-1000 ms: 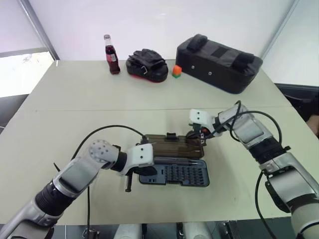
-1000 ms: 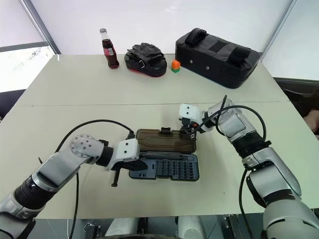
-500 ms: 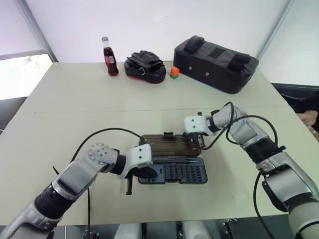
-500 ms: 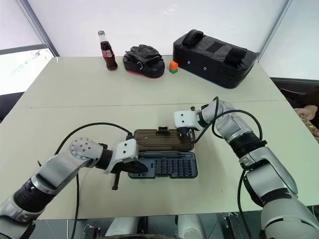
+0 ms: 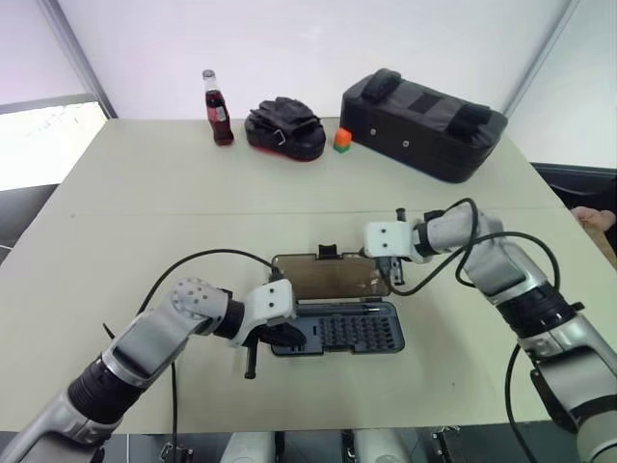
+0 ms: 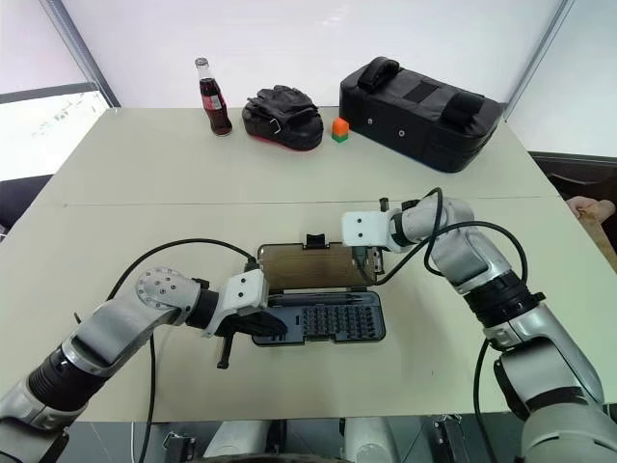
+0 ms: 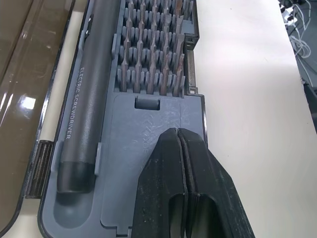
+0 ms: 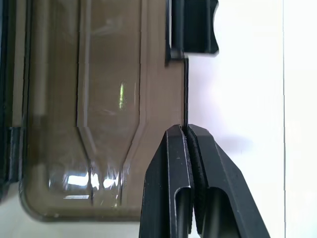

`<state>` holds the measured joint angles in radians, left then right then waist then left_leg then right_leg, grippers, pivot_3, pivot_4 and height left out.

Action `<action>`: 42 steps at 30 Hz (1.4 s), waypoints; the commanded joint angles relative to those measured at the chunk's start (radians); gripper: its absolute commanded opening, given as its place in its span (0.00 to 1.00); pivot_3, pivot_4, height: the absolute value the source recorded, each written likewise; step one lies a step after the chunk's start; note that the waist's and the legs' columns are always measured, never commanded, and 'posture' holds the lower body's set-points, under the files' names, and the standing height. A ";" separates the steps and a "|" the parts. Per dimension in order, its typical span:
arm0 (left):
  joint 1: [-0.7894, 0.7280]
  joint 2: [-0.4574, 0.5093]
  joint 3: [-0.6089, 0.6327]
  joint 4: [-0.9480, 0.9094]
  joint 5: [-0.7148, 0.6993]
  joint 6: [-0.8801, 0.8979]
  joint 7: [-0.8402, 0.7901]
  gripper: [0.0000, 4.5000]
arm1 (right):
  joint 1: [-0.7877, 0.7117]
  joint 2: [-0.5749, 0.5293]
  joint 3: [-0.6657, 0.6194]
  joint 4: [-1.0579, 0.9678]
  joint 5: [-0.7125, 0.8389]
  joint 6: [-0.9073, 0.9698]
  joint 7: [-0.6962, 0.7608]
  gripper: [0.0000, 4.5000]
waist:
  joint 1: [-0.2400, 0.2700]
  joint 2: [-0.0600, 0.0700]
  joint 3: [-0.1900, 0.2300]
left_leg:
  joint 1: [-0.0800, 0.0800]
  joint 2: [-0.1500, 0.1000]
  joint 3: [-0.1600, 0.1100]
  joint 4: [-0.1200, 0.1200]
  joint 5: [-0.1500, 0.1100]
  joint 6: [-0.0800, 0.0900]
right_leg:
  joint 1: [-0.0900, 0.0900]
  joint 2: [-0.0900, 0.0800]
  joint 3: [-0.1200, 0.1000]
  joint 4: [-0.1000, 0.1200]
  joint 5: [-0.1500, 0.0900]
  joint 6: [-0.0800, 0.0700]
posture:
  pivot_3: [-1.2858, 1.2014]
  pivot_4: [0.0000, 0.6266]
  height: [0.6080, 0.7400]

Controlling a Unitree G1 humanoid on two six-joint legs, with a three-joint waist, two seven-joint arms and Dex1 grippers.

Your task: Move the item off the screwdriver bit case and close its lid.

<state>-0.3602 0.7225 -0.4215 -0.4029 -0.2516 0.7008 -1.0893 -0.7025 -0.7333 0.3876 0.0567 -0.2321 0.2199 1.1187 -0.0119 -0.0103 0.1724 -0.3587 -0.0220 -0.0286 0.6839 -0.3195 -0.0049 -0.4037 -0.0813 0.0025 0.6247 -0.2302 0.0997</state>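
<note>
Bit case point(image 6: 323, 326) open, near front middle of surface point(image 6: 145, 193). Right fingers point(image 8: 176, 148) pinched on free edge of smoky lid point(image 6: 313, 267), just beside latch point(image 8: 193, 25); lid tilted up. Left fingers point(image 7: 168, 153) closed together, tips on tray's bare end beside electric screwdriver point(image 7: 89, 99).

One line of print can be read: "ELECTRIC SCREWDRIVER", in small pale capitals along the dark grey screwdriver point(image 7: 89, 84) lying in the open bit case point(image 7: 148, 129). The red label on the bottle point(image 5: 216, 100) at the tabletop's point(image 5: 145, 193) far edge is too small to read.
</note>
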 commanded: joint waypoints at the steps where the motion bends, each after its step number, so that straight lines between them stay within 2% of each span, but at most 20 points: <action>1: 0.020 0.012 -0.032 0.050 0.031 0.006 0.011 0.00 | 0.003 -0.021 -0.079 -0.100 -0.006 0.068 -0.047 0.01 | -0.001 0.000 0.000 | 0.000 0.000 0.000 0.000 0.000 0.000 | 0.000 0.000 0.000 0.000 0.000 0.000 | 0.52 0.24 1.00; 11: 0.031 0.009 -0.019 0.070 0.038 -0.044 0.023 0.00 | 0.078 -0.028 -0.110 -0.223 -0.003 0.148 -0.094 0.01 | -0.001 0.000 0.000 | -0.001 0.000 0.000 -0.001 0.000 0.000 | -0.001 0.000 0.000 -0.002 0.000 0.000 | 0.52 0.24 1.00; 16: 0.046 -0.023 0.045 0.063 -0.010 -0.096 0.029 0.00 | 0.091 -0.033 -0.109 -0.241 -0.001 0.160 -0.108 0.01 | -0.001 0.000 0.000 | -0.002 0.001 0.000 -0.001 0.000 0.000 | -0.001 0.000 0.000 -0.005 0.000 0.000 | 0.52 0.24 1.00; 23: 0.063 -0.008 0.098 0.000 -0.088 -0.120 -0.028 0.00 | 0.099 -0.043 -0.105 -0.234 0.001 0.153 -0.114 0.01 | 0.000 0.000 0.001 | -0.017 0.000 0.000 -0.001 0.000 0.000 | -0.014 0.000 -0.001 -0.005 0.001 0.001 | 0.52 0.24 1.00; 32: 0.094 -0.028 0.176 -0.056 -0.183 -0.172 -0.043 0.00 | 0.098 -0.044 -0.104 -0.220 0.005 0.121 -0.125 0.01 | -0.001 0.001 0.001 | -0.024 0.000 0.000 -0.001 0.000 -0.001 | -0.022 0.000 -0.001 -0.005 0.002 0.003 | 0.52 0.24 1.00; 37: 0.123 -0.015 0.263 -0.070 -0.242 -0.196 -0.046 0.00 | 0.102 -0.050 -0.104 -0.219 0.004 0.090 -0.128 0.01 | -0.001 0.001 0.002 | -0.025 0.000 0.000 -0.001 0.000 -0.001 | -0.022 0.000 -0.001 -0.005 0.002 0.003 | 0.52 0.24 1.00; 40: 0.100 -0.011 0.355 0.000 -0.260 -0.166 0.012 0.00 | 0.109 -0.058 -0.110 -0.220 0.007 0.080 -0.128 0.01 | 0.000 0.001 0.002 | -0.025 0.000 0.000 -0.001 0.000 -0.001 | -0.022 0.000 -0.002 -0.005 0.002 0.003 | 0.52 0.24 1.00; 42: 0.050 -0.047 0.418 0.099 -0.246 -0.150 0.112 0.00 | 0.114 -0.059 -0.113 -0.224 0.009 0.080 -0.129 0.01 | 0.001 0.001 0.002 | -0.025 0.000 0.000 -0.001 0.000 -0.001 | -0.022 0.000 -0.002 -0.005 0.002 0.003 | 0.52 0.24 1.00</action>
<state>-0.2803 0.6921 -0.0717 -0.3547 -0.4930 0.5421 -1.0486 -0.5815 -0.7793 0.3180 -0.1496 -0.2298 0.3144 1.0053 -0.0108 -0.0089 0.1745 -0.3836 -0.0221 -0.0289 0.6829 -0.3192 -0.0055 -0.4258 -0.0813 0.0003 0.6194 -0.2281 0.1029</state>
